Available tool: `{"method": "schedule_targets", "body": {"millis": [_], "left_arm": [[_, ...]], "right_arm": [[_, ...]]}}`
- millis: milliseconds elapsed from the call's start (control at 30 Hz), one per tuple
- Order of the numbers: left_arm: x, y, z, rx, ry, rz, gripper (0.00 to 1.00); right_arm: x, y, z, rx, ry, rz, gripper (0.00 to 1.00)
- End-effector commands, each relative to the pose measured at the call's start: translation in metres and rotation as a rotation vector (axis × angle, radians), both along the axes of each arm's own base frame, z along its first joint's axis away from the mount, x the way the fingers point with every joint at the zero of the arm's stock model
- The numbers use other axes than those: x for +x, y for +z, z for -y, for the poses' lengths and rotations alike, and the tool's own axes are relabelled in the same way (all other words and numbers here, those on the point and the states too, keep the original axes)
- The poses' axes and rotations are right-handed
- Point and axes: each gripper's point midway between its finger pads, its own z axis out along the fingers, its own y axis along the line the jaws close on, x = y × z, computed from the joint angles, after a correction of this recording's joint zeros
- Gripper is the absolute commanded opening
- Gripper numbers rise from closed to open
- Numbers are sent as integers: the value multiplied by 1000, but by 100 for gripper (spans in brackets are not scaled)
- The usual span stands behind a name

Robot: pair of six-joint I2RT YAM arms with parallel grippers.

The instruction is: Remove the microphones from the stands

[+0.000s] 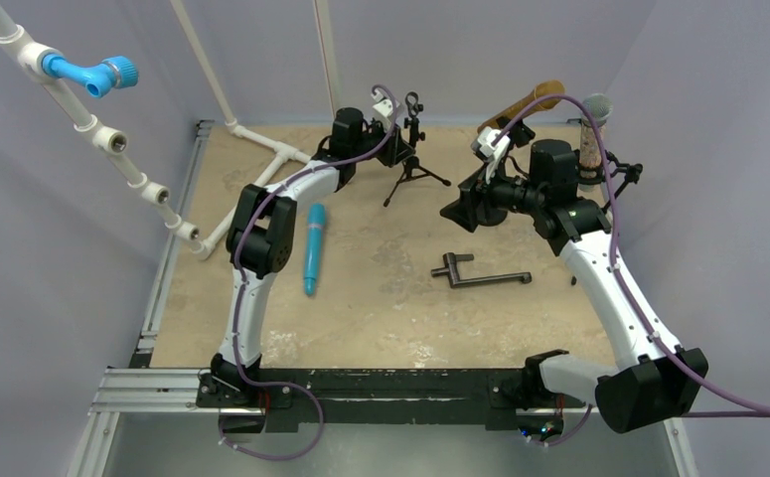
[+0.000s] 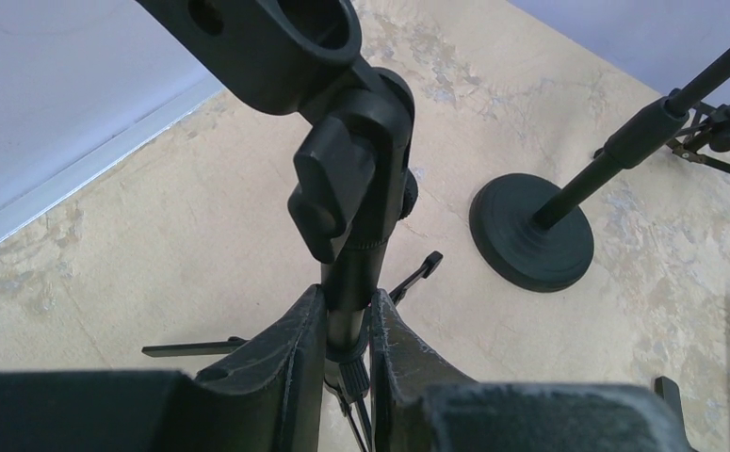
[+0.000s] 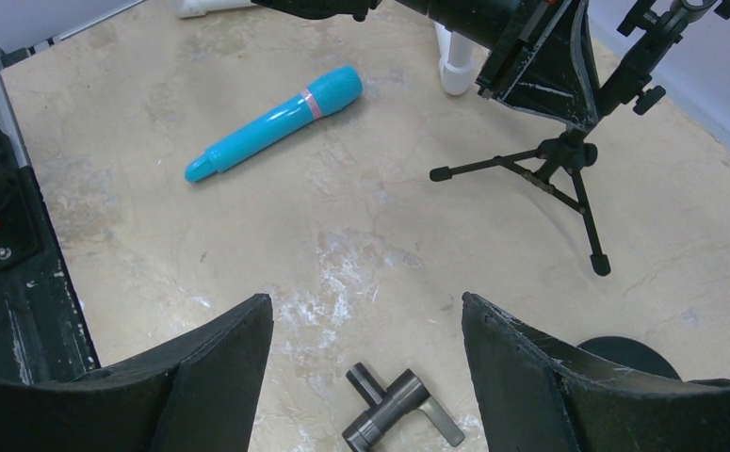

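A blue microphone (image 1: 314, 248) lies flat on the table left of centre; it also shows in the right wrist view (image 3: 276, 122). A small black tripod stand (image 1: 415, 169) stands at the back, its clip (image 2: 285, 38) empty. My left gripper (image 2: 349, 325) is shut on the tripod's pole just below the clip joint; the top view shows it (image 1: 397, 149) beside the stand. My right gripper (image 3: 365, 311) is open and empty, hovering above the table right of centre (image 1: 465, 209).
A dark grey T-shaped part (image 1: 475, 270) lies under the right gripper. A round-base stand (image 2: 530, 231) carries a tan microphone (image 1: 525, 104). Another tripod stand (image 1: 624, 174) at the back right holds a speckled grey microphone (image 1: 591, 134). White pipes (image 1: 261, 149) run along the left.
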Motion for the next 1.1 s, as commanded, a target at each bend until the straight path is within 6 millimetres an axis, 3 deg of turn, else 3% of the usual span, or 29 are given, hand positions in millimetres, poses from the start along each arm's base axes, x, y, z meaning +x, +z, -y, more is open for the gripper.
{"method": "schedule_targets", "body": {"millis": [0,267,800,900,1067], "left_arm": [[15,59,1,-89,14,153,8],[17,53,-5,-81,73,75,23],[6,33,-8,-62,96,-115,29],[3,32,-9,-57,91,-124,38],[-7,44,-18,-45,99,-97,66]], "right_arm": [[2,12,-3,30,14,35,72],[0,12,-2,34,10,38,71],[0,13,0,48,2,37,72],[1,17,1,56,-10,39,72],[5,31,6,56,-50,61,73]]}}
